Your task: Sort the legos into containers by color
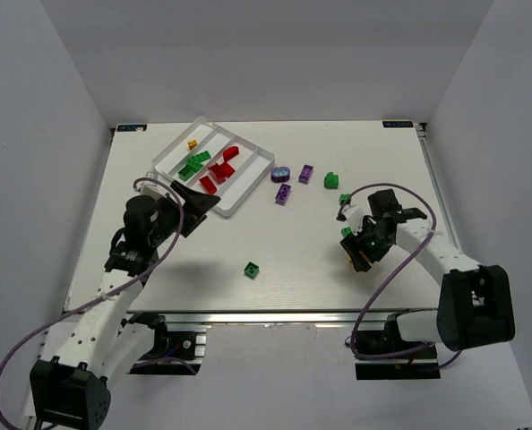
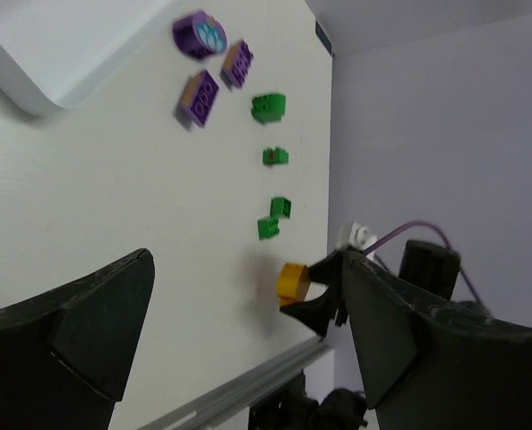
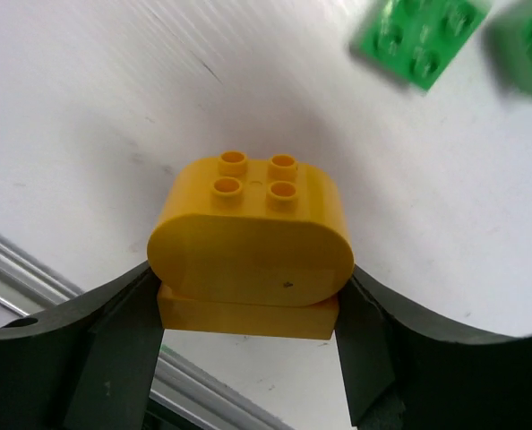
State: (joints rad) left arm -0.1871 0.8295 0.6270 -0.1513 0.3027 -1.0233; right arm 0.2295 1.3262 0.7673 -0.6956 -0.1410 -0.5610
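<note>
Just short of the tray (image 1: pixel 175 144), the left end effector (image 1: pixel 201 204) hangs spread and empty. Farther right, the right end effector (image 3: pixel 250 296) apparently pinches the yellow brick (image 3: pixel 248 235) between its fingers. It should squeeze squarely, then lift straight, clear of the green bricks (image 3: pixel 418 40) ahead.

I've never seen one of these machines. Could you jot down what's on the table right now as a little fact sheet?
Tray: white, four lanes; red bricks, green bricks and one small yellow brick inside
Loose on table: three purple bricks, several green ones
Left pincer: open, empty, beside the tray's near corner
Right pincer: closed on a rounded yellow brick
</note>
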